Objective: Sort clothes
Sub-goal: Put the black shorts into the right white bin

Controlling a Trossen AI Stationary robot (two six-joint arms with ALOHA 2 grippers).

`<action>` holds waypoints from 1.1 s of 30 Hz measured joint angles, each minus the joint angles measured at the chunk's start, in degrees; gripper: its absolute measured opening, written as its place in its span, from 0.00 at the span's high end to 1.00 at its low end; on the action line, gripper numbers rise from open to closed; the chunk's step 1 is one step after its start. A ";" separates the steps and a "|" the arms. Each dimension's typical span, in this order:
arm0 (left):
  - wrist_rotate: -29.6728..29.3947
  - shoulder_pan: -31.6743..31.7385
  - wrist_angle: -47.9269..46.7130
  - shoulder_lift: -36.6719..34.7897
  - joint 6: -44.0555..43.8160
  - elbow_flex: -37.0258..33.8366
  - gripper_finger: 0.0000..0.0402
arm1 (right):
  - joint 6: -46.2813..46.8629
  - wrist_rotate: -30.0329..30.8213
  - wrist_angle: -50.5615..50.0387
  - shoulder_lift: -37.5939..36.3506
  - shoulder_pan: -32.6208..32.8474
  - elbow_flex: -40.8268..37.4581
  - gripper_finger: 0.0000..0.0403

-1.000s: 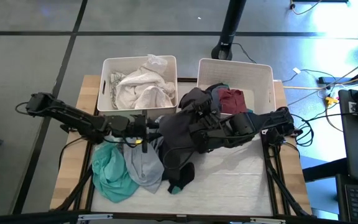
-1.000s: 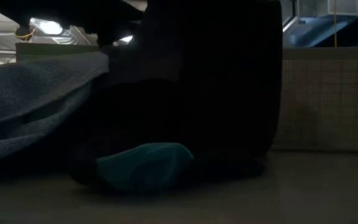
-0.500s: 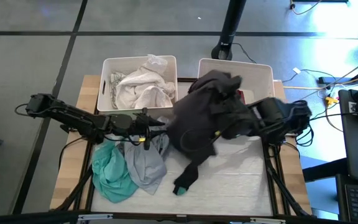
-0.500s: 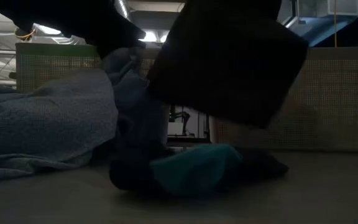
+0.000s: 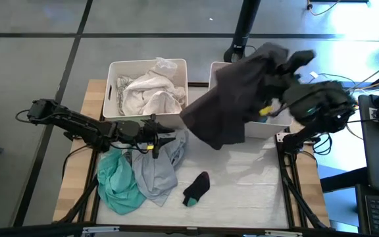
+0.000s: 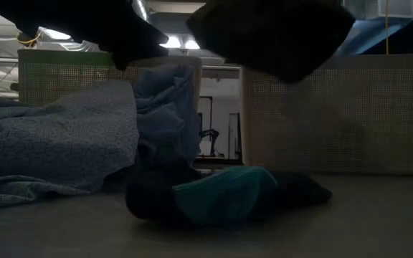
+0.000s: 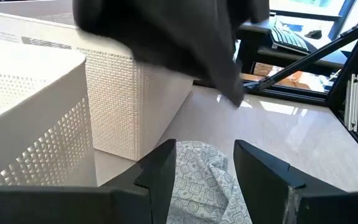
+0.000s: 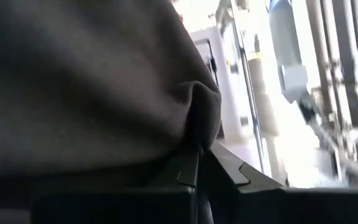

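Sorting underway: right end effector (image 5: 283,66), upper right of frame, clamped on black garment (image 5: 232,102) hanging above right bin (image 5: 281,79), hem trailing toward counter (image 5: 255,184). Left end effector (image 5: 166,139), centre-left, fingers apart w/ nothing gripped, over pale grey-blue garment (image 5: 153,172); teal-green garment (image 5: 116,183) beside it. Risk, as I judge it: dangling hem drapes over bin wall on release, spilling out.

A dark garment (image 5: 232,99) is hanging over the right bin (image 5: 281,76), blocking its opening from above. The left bin (image 5: 114,72) is sitting uncovered, and bare table (image 5: 249,191) is lying open beside a small sock (image 5: 196,189).
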 joint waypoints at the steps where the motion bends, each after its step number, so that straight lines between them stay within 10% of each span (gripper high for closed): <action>1: 0.00 0.00 0.02 0.00 0.02 0.00 0.62 | 0.00 0.18 0.19 -0.97 -0.70 0.00 0.96; 19: -0.06 0.00 0.09 -0.02 0.40 0.00 0.62 | 0.03 -1.47 4.35 -8.98 -16.45 0.02 0.96; 33: -0.10 0.00 0.39 -0.07 2.63 0.00 0.62 | -10.88 -18.00 22.68 -7.50 -30.96 -0.02 0.96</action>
